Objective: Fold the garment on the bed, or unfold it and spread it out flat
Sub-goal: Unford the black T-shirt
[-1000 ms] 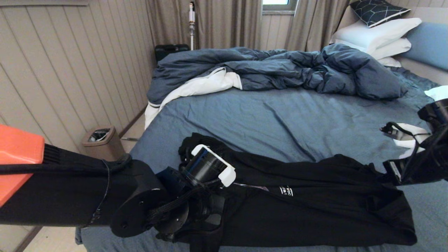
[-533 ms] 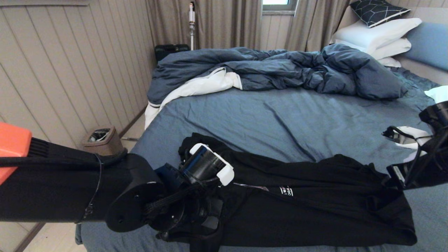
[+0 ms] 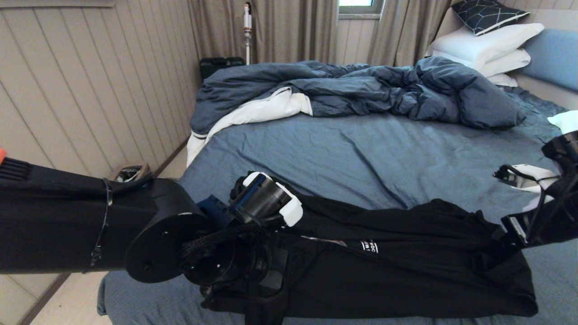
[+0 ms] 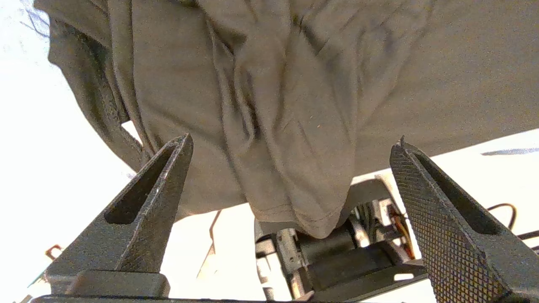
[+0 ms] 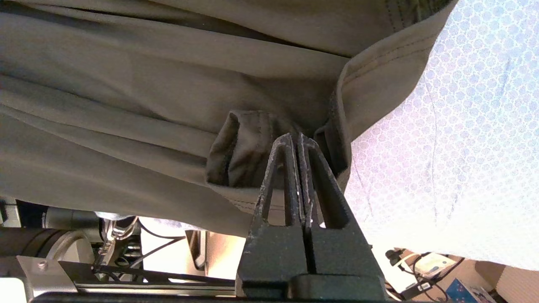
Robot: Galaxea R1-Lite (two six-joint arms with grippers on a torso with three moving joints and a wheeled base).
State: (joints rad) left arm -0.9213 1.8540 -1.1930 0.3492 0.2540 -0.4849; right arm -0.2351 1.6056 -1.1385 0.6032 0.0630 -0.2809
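Lying bunched in a long band across the near edge of the bed (image 3: 361, 149), the garment (image 3: 406, 262) is black. The right end effector (image 5: 298, 141) pinches its hem at the right end; the left end effector (image 4: 290, 160) stands wide apart, holding nothing.
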